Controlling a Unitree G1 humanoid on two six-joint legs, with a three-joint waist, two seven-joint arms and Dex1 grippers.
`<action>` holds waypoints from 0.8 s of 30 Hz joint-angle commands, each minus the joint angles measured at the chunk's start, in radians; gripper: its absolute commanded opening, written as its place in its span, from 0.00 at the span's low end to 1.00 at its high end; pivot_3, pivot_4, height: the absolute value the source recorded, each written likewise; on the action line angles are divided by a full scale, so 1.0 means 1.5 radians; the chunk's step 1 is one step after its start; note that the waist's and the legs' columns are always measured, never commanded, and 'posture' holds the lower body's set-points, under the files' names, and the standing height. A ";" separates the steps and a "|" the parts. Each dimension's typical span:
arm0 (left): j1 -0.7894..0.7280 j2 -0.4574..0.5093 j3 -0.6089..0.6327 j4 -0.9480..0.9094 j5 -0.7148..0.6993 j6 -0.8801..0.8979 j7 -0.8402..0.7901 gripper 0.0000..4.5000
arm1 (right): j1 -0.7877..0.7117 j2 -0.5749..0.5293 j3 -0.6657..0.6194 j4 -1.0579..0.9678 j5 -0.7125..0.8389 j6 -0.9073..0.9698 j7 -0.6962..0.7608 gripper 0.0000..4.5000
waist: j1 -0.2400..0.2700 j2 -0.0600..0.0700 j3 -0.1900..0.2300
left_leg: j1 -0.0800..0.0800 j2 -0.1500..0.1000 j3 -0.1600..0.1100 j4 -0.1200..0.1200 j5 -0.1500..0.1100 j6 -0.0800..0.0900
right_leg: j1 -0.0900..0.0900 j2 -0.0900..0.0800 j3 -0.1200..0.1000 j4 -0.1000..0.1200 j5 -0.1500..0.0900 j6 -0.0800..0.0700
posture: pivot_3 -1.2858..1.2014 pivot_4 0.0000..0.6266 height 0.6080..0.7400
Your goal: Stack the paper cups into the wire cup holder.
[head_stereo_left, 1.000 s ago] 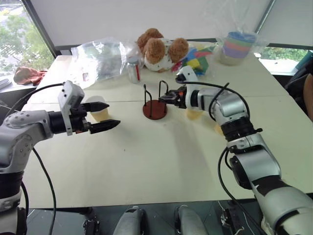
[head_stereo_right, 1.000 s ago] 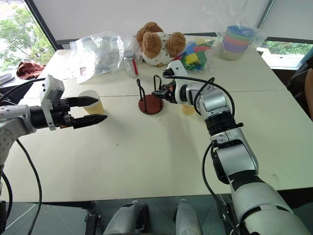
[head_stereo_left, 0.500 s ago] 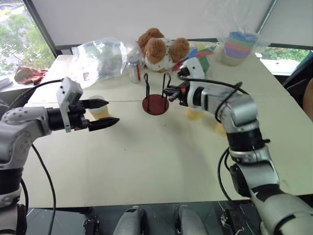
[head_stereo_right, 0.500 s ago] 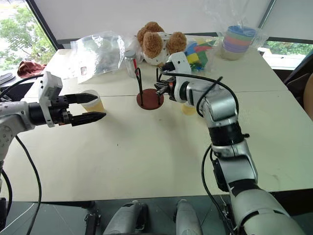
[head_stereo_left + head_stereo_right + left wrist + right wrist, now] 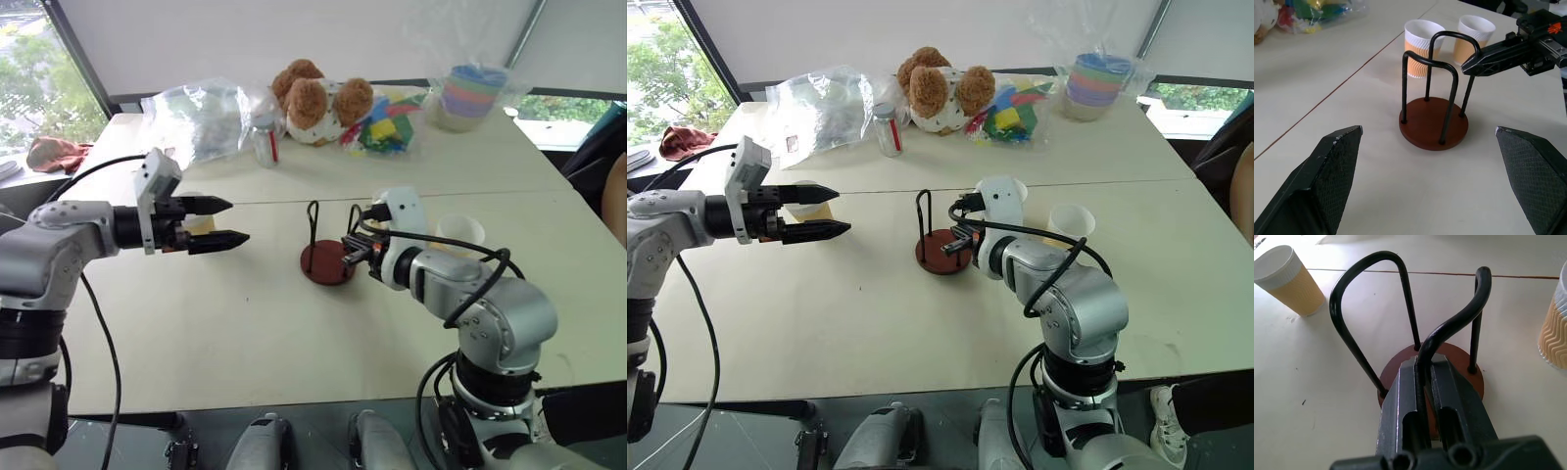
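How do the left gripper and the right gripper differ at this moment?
The left gripper has its fingers spread wide and holds nothing; the right gripper is shut on a wire loop of the wire cup holder. The left gripper hovers above the table near one paper cup, clear of the holder; the right gripper sits low, right at the holder. Both have two black fingers and point toward the table's middle.

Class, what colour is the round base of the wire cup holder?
Dark red, under black wire loops; the wire cup holder shows best in the left wrist view.
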 commanded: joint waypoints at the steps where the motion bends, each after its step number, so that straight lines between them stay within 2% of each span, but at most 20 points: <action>1: -0.010 0.001 0.006 -0.011 0.001 -0.006 -0.007 1.00 | 0.006 0.010 -0.012 -0.037 0.010 0.002 -0.001 0.01 | 0.000 0.000 0.000 | 0.000 0.000 0.000 0.000 0.000 0.000 | 0.000 0.000 0.000 0.000 0.000 0.000 | 0.52 0.24 1.00; 4: -0.009 -0.002 0.005 -0.012 0.001 -0.006 -0.005 1.00 | 0.009 0.008 -0.009 -0.044 0.014 0.005 0.002 0.01 | 0.000 0.000 0.000 | 0.000 0.000 0.000 0.000 0.000 0.000 | 0.000 0.000 0.000 0.000 0.000 0.000 | 0.52 0.24 1.00; 7: -0.006 -0.008 0.004 -0.018 -0.001 -0.004 -0.002 1.00 | 0.014 -0.012 0.005 -0.047 0.018 -0.004 0.006 0.23 | 0.002 0.000 0.000 | 0.000 0.000 0.000 0.000 0.000 0.000 | 0.000 0.000 0.000 0.000 0.000 0.000 | 0.52 0.24 1.00; 8: -0.004 -0.010 0.004 -0.020 -0.002 -0.003 -0.002 1.00 | 0.014 -0.020 0.011 -0.050 0.019 -0.007 0.008 0.35 | 0.002 0.000 0.000 | 0.000 0.000 0.000 0.000 0.000 0.000 | 0.000 0.000 0.000 0.000 0.000 0.000 | 0.52 0.24 1.00; 9: -0.003 -0.010 0.004 -0.020 -0.001 -0.004 -0.002 1.00 | 0.011 -0.035 0.020 -0.054 0.024 -0.010 0.015 0.43 | 0.002 0.000 0.000 | 0.000 0.000 0.000 0.000 0.000 0.000 | 0.000 0.000 0.000 0.000 0.000 0.000 | 0.52 0.24 1.00; 12: -0.004 -0.012 0.002 -0.014 0.003 -0.009 -0.005 1.00 | 0.007 -0.048 0.015 -0.068 0.047 -0.004 0.038 0.78 | 0.001 0.000 0.000 | 0.000 0.000 0.000 0.000 0.000 0.000 | 0.000 0.000 0.000 0.000 0.000 0.000 | 0.52 0.24 1.00; 13: -0.005 -0.014 0.001 -0.012 0.004 -0.010 -0.006 1.00 | 0.009 -0.044 0.003 -0.076 0.058 0.006 0.049 0.83 | 0.001 0.000 0.000 | 0.000 0.000 0.000 0.000 0.000 0.000 | 0.000 0.000 0.000 0.000 0.000 0.000 | 0.52 0.24 1.00; 21: -0.024 -0.021 -0.012 0.005 0.005 -0.007 -0.032 1.00 | 0.046 -0.069 -0.110 -0.130 0.163 0.037 0.150 0.83 | 0.004 0.000 0.000 | 0.000 0.000 0.000 0.000 0.000 0.000 | 0.001 0.000 0.000 0.000 0.000 0.000 | 0.52 0.24 1.00; 24: -0.034 -0.046 -0.018 0.000 -0.005 -0.001 -0.029 1.00 | 0.051 -0.092 -0.169 -0.130 0.233 0.037 0.210 0.83 | 0.004 0.000 0.000 | 0.000 0.000 0.000 0.000 0.000 0.000 | 0.001 0.000 0.000 0.000 0.000 0.000 | 0.52 0.24 1.00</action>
